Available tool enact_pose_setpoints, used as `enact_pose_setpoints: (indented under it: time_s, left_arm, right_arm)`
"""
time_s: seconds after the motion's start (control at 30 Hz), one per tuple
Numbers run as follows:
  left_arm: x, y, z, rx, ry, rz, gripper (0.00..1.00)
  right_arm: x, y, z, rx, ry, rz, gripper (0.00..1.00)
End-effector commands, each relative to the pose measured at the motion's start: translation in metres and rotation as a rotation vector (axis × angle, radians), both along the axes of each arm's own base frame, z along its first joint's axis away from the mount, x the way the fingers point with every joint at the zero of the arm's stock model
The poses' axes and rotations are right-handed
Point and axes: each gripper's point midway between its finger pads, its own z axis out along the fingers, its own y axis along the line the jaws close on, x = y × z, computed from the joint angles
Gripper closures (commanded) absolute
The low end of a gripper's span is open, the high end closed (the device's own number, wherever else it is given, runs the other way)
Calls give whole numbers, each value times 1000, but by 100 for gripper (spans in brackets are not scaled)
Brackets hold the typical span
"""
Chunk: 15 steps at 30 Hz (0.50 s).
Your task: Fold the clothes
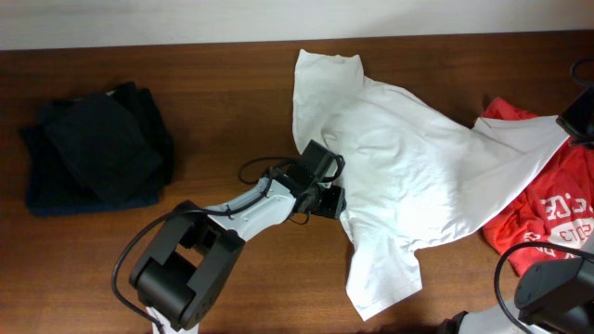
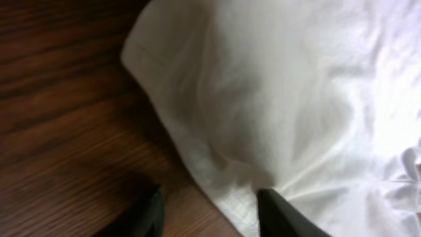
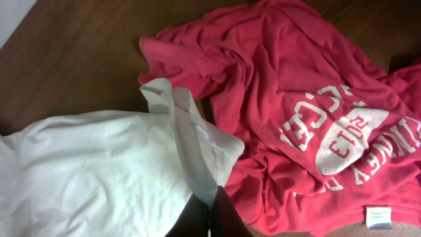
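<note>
Left arm (image 1: 243, 216) beside one white T-shirt (image 1: 408, 176), one red T-shirt (image 1: 555, 211).

Left arm (image 1: 243, 211): stretched from the near edge of the table forward and to the right, with bulky black joints at the base and a white link further out.
Left gripper (image 1: 332, 200): held low over the table, pointing right.
Left fingers (image 2: 281, 212): 2 dark tips set apart with a clear gap between them. One tip rests against the hem of the white T-shirt (image 1: 399, 167).
Right arm (image 1: 557, 289): black joints and white links show, at the near right corner.
Right gripper (image 3: 210, 222): raised at the far right, jaws closed, with a fold of the white T-shirt pinched between the tips.
</note>
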Motion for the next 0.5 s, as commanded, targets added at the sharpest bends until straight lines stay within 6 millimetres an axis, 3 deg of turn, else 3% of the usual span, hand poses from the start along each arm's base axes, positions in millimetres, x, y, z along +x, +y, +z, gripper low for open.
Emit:
enact_pose_setpoints:
  time_s: [0.0,0.17,0.37,0.43,0.47]
  left_arm:
    - [0,36,-35,169,9,88,55]
    - [8,29,-31,138,-24,96,47]
    - [5,7,-31,78,-40,54,48]
    - [-1,2,-38,80,-20,56,49]
    - [-4,1,-41,79,-6,61,59]
  right_arm:
    - [0,-1,7,-24,-8,3,96]
    - [0,-1,7,-24,-7,3,96]
    - [0,-1,7,-24,-7,3,96]
    - [0,-1,6,-24,-6,3,96]
    - [0,-1,6,-24,-6,3,96]
